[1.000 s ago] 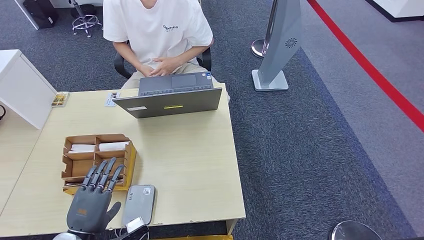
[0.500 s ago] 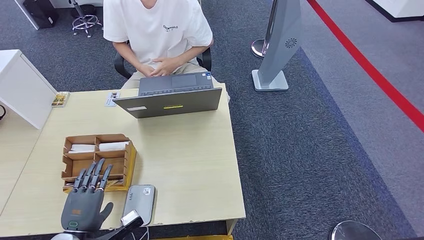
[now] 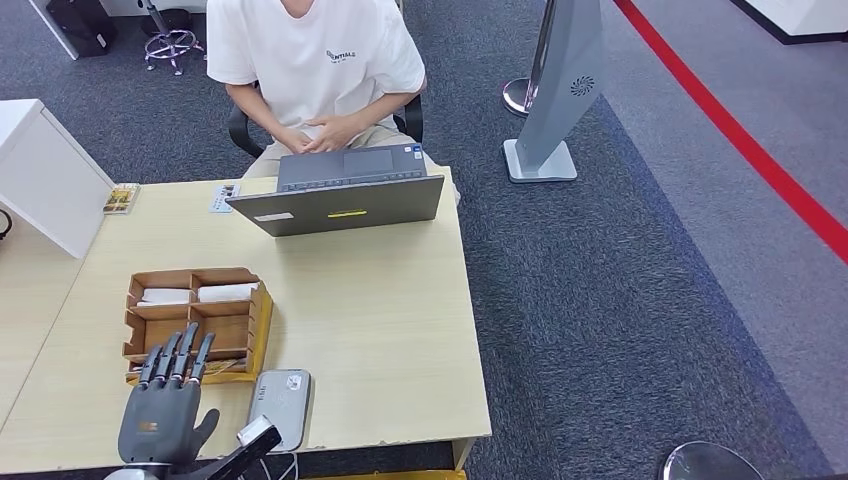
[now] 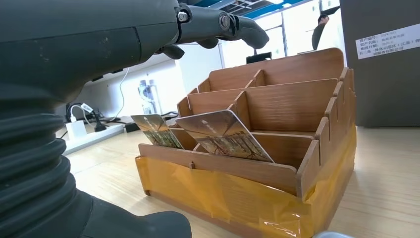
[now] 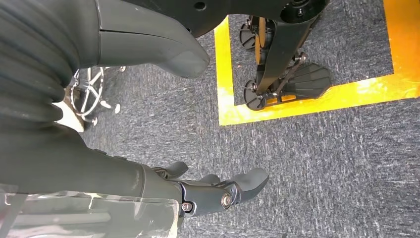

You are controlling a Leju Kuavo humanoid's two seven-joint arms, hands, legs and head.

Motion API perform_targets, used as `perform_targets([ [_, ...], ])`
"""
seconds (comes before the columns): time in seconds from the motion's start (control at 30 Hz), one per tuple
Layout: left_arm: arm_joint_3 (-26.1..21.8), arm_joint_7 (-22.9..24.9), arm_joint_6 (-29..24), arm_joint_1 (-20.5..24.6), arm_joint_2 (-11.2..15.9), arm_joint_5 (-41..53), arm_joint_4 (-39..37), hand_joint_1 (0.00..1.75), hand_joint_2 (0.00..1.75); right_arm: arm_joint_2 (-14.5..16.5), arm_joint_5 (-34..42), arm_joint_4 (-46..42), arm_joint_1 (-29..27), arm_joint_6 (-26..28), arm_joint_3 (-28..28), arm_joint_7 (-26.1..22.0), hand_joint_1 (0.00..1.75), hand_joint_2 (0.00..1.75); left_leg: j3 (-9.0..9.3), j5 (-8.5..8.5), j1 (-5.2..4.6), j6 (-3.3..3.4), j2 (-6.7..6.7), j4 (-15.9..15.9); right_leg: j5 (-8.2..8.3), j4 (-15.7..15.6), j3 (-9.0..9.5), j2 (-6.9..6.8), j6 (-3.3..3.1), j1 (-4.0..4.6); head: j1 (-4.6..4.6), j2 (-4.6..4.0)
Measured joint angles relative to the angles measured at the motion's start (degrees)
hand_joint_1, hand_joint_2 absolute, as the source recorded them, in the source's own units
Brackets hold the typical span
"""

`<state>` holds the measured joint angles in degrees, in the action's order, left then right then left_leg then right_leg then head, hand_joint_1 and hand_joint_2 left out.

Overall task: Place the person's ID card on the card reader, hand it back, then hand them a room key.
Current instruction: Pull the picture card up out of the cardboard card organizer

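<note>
My left hand (image 3: 165, 408) hovers over the table's near edge, fingers straight and apart, holding nothing; its fingertips (image 3: 178, 345) reach the front of the wooden card organizer (image 3: 195, 318). In the left wrist view two picture-printed key cards (image 4: 225, 134) lean in the front slots of the organizer (image 4: 277, 173), with my fingers (image 4: 218, 24) just above them. The grey card reader (image 3: 280, 403) lies right of that hand at the table's front. My right hand (image 5: 198, 191) hangs over the carpet, empty, its fingers loosely apart. The person (image 3: 315, 60) sits behind the laptop with hands folded.
A grey laptop (image 3: 340, 195) stands open at the table's far edge, facing the person. Two small cards (image 3: 224, 197) (image 3: 121, 198) lie at the far left of the table. A white cabinet (image 3: 45, 175) borders the left side. A yellow floor line (image 5: 307, 101) runs under my right hand.
My left hand has shifted slightly left, its fingertips still at the organizer's front. The person and the table's things have stayed still.
</note>
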<state>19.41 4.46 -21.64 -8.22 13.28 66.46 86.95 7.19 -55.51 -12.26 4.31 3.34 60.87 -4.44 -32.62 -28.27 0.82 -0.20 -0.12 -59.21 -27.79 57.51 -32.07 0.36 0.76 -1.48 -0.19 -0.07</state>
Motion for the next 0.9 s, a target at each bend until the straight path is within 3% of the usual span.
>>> perform_targets([
  [0.9, -1.62, 0.38, -2.79, 2.11, -2.27, 3.67, -5.54, 0.0, 1.75, 0.02, -2.09, 0.0, 0.12, -0.39, -1.01, -0.38, 0.0, 1.75, 0.01, 0.0, 0.0, 0.0, 0.0, 0.0, 0.0, 0.0, 0.0, 0.0, 0.0, 0.0, 0.01, 0.0],
])
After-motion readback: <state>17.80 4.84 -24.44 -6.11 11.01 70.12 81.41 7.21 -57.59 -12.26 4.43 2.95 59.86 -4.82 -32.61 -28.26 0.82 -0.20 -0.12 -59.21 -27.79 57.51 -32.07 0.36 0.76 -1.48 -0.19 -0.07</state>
